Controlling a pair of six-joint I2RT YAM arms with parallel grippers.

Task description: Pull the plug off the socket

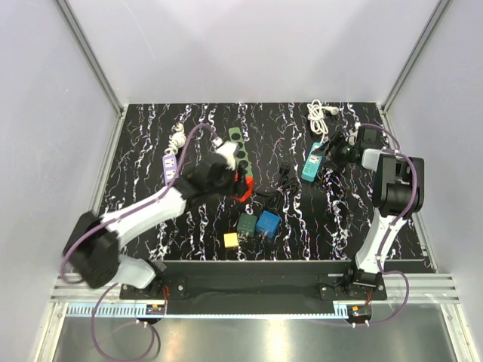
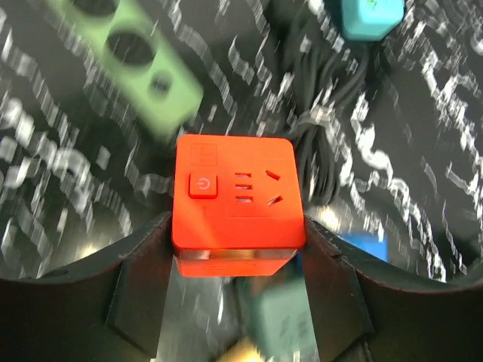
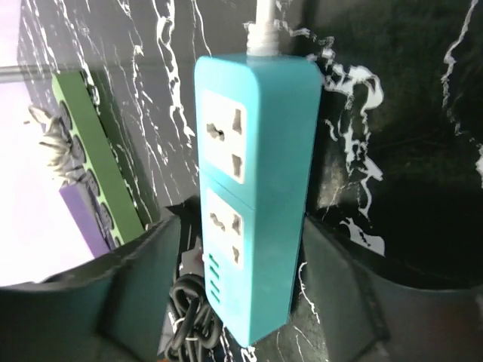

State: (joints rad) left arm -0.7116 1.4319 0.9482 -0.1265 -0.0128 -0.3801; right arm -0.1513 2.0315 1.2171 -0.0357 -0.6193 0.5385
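Observation:
My left gripper (image 2: 238, 234) is shut on an orange cube socket (image 2: 235, 194), with a finger pressed on each side; in the top view the gripper (image 1: 229, 178) holds the cube (image 1: 242, 188) near the table's middle. The cube's visible face has a power button and empty holes. My right gripper (image 3: 240, 230) is open and straddles a teal power strip (image 3: 256, 188) at the right (image 1: 312, 161); there is a gap on the left side. Both of the strip's sockets are empty. A black cable bundle (image 1: 283, 182) lies between the cube and the strip. I see no plug seated in either one.
A green strip (image 1: 235, 143) and a purple strip (image 1: 170, 167) lie at the back left. A white cable (image 1: 320, 117) is coiled at the back right. Dark green (image 1: 247, 223), blue (image 1: 267, 224) and yellow (image 1: 230, 240) cubes sit near the front.

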